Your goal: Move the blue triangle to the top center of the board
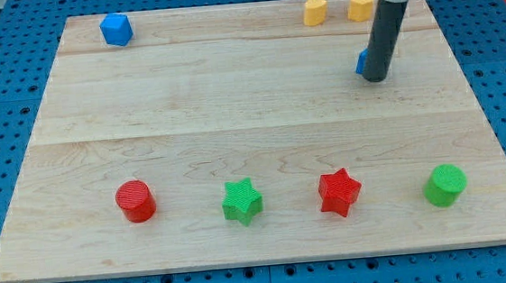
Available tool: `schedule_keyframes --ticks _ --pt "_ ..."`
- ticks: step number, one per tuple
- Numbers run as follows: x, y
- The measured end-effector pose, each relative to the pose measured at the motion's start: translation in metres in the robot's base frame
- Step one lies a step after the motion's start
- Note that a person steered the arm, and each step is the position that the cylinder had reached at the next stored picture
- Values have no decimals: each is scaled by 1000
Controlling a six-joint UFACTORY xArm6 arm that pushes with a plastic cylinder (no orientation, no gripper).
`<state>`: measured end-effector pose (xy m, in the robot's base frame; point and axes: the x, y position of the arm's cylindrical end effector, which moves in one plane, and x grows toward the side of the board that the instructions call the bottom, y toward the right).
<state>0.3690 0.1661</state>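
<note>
The blue triangle [362, 61] sits at the board's upper right, mostly hidden behind my rod; only its left edge shows. My tip [376, 78] rests on the board right against the triangle's right side, at its lower edge. The wooden board [251, 114] fills most of the view.
A blue block [116, 29] sits at the top left. Two yellow blocks [315, 9] [361, 5] sit at the top right, just above the triangle. Along the bottom stand a red cylinder [136, 201], a green star [241, 201], a red star [339, 192] and a green cylinder [445, 185].
</note>
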Motion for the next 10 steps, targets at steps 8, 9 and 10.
schedule_keyframes --ticks 8,9,10 --pt "-95 -120" --pt "-80 -116" --pt "-91 -149"
